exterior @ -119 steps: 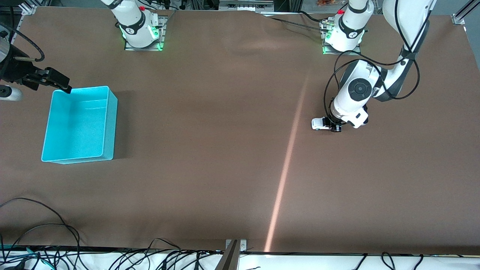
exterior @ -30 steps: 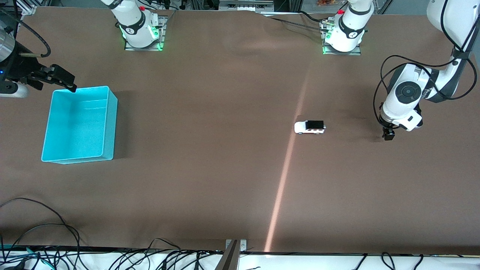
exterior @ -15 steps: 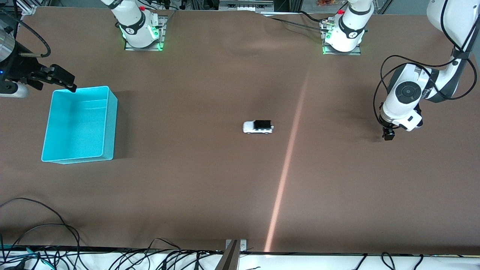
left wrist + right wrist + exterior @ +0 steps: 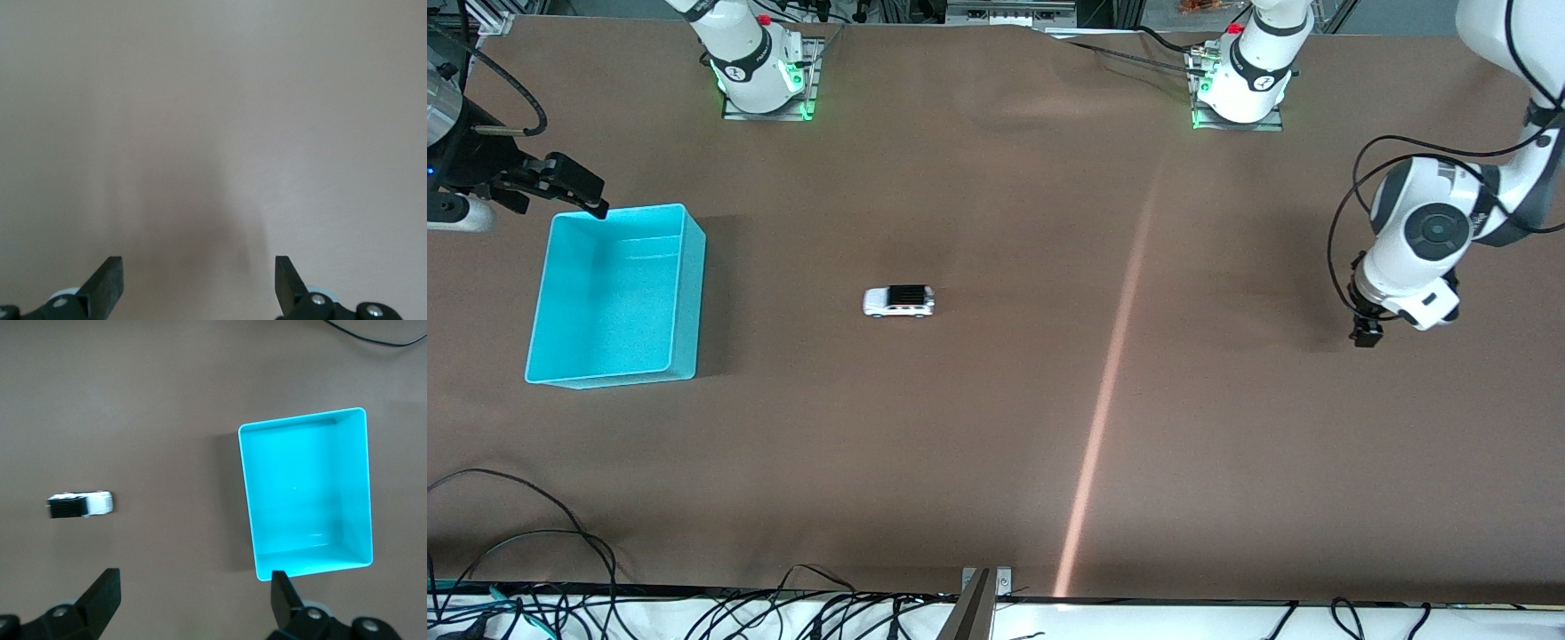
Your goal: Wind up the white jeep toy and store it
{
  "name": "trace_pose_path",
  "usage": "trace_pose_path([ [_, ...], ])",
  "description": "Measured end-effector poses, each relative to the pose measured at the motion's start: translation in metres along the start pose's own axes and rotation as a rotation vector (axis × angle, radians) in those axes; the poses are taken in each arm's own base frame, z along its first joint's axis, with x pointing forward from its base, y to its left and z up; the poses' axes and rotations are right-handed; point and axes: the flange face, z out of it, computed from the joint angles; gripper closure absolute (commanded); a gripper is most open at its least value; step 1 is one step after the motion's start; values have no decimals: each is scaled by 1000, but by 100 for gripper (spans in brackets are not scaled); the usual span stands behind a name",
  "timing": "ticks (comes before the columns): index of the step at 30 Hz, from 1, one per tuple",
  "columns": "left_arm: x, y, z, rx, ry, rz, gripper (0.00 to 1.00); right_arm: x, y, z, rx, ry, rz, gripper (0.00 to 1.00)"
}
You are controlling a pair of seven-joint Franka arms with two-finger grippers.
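- The white jeep toy (image 4: 899, 301) is on its wheels on the brown surface (image 4: 996, 444), in the open stretch between the two arms, somewhat closer to the right arm's end, with its white nose pointing toward the cyan bin (image 4: 615, 295).
- The bin stands well apart from the toy, at the right arm's end of the surface, and it looks empty.
- The left end effector (image 4: 1367, 335) hangs low over the left arm's end of the surface, jaws spread wide and holding nothing; its wrist view shows only bare surface. This arm is moving.
- The right end effector (image 4: 574, 191) hovers over the bin's corner farthest from the front camera, jaws also wide apart and empty; its wrist view takes in both the toy and the bin.
- The step in hand looks like letting the toy roll across to the right arm's side. To fetch it afterwards, the right end effector should settle over the toy, line its jaws across the narrow body, come straight down, and close on the sides rather than the wheels.
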Motion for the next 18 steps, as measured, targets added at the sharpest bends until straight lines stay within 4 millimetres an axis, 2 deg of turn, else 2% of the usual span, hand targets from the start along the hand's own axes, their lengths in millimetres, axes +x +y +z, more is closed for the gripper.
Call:
trace_pose_path([
  [4, 4, 6, -8, -8, 7, 10, 0, 0, 0, 0, 0, 0, 1, 0],
  [11, -4, 13, -21, 18, 3, 72, 0, 0, 1, 0, 0, 0, 1, 0],
  [14, 1, 23, -37, 33, -16, 108, 0, 0, 1, 0, 0, 0, 2, 0],
  [18, 15, 38, -68, 42, -48, 176, 0, 0, 1, 0, 0, 0, 3, 0],
])
